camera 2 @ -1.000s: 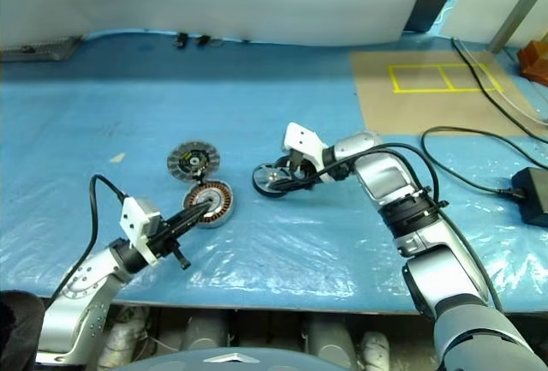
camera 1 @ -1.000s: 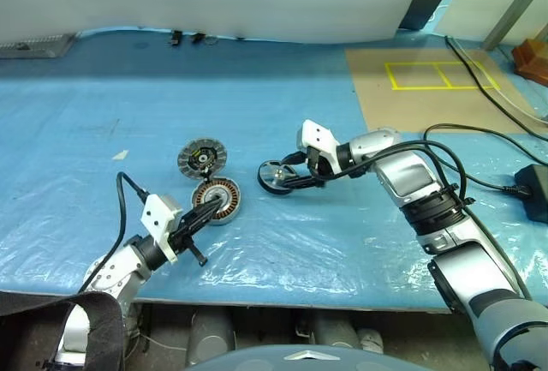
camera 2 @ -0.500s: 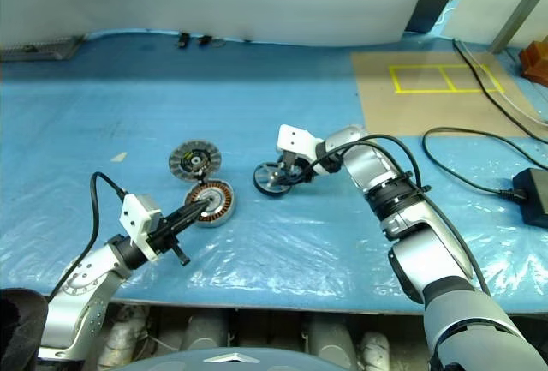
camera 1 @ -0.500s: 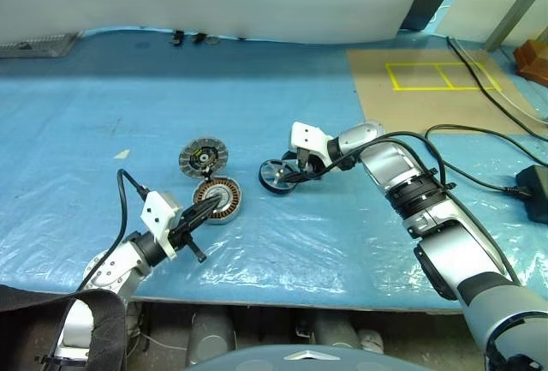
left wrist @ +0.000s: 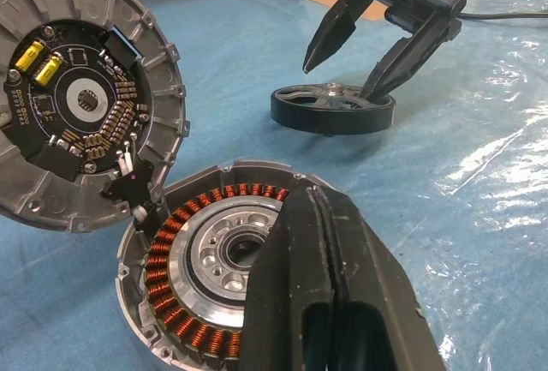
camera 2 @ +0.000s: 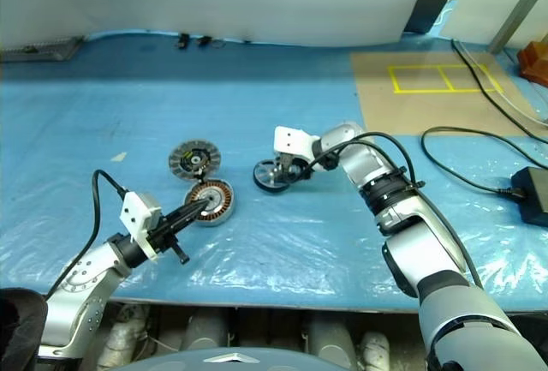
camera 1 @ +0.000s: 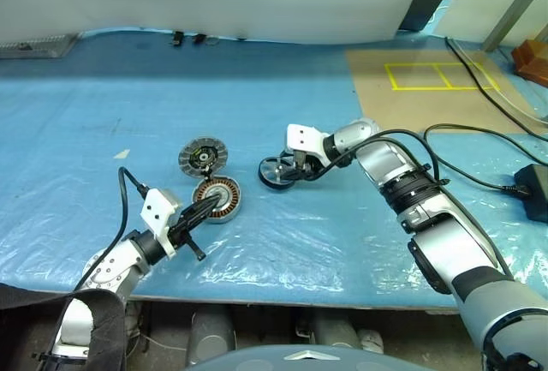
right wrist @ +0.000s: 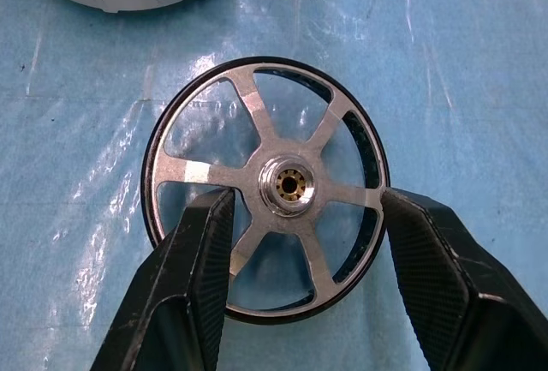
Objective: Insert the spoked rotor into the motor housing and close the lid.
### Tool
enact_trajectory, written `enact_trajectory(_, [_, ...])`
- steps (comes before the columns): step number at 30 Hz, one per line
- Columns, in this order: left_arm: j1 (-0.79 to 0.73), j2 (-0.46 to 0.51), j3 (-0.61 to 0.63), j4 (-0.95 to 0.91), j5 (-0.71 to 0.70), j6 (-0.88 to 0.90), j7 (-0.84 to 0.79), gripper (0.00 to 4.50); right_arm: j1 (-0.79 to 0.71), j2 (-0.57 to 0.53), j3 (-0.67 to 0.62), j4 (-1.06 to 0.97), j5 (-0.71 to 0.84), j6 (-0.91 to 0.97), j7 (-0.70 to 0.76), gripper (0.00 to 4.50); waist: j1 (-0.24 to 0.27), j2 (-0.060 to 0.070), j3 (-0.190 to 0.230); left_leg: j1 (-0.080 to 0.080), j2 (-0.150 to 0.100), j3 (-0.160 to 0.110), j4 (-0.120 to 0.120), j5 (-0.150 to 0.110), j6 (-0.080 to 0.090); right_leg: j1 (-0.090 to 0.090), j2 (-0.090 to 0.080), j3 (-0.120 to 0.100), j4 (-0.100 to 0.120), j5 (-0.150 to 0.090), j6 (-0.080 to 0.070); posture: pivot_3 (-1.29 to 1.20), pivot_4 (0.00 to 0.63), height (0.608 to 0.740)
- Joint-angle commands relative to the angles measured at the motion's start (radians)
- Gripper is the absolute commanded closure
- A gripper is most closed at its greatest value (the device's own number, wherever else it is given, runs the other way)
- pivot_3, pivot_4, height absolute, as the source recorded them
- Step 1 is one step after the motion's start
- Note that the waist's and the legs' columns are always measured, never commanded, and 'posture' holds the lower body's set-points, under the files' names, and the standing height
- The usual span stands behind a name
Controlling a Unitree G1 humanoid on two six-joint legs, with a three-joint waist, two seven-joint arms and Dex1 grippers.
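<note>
r hand [right wrist: 291, 294] lowered astride silver six-spoke rotor [right wrist: 267, 189]

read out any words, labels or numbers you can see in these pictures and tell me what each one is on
None can be read for certain.
Lid: tiny white print on its dark circuit board, too small to read.
Spoked rotor, motor housing, blue sheet: no text.
Brown board: yellow rectangle outlines, no words.

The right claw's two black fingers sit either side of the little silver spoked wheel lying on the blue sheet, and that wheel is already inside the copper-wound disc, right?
Not inside. In the left wrist view the silver spoked wheel lies on the blue sheet, apart from the copper-wound disc. The right claw does straddle it.
</note>
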Motion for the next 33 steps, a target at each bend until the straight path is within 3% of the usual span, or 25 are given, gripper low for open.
enact_trajectory(1, [-0.002,0.015,0.01,-0.046,-0.016,0.009,0.001,4.5,-0.021,-0.008,-0.013,-0.019,-0.012,-0.035,0.0,1.74,0.0,0.0,0.0,0.0,0.0,0.0,0.0,0.0,0.0,0.0,0.0,0.0,0.0,0.0,0.0,0.0,0.15,0.74])
enact_trajectory(10, [-0.013,0.018,0.0,-0.046,-0.016,0.035,-0.002,4.5,-0.01,-0.007,0.003,-0.038,-0.03,-0.069,0.028,1.74,-0.001,0.0,0.0,0.0,0.0,0.0,0.002,0.0,0.0,0.0,0.0,0.0,0.002,0.0,0.0,0.0,0.15,0.74])
enact_trajectory(33, [-0.01,0.013,-0.007,-0.037,-0.011,0.056,0.0,4.5,-0.123,0.061,0.033,0.197,-0.126,-0.289,0.019,1.74,-0.001,0.0,0.0,-0.003,0.001,0.0,0.004,0.0,0.0,-0.003,0.0,0.0,0.004,0.0,-0.001,0.0,0.15,0.74])
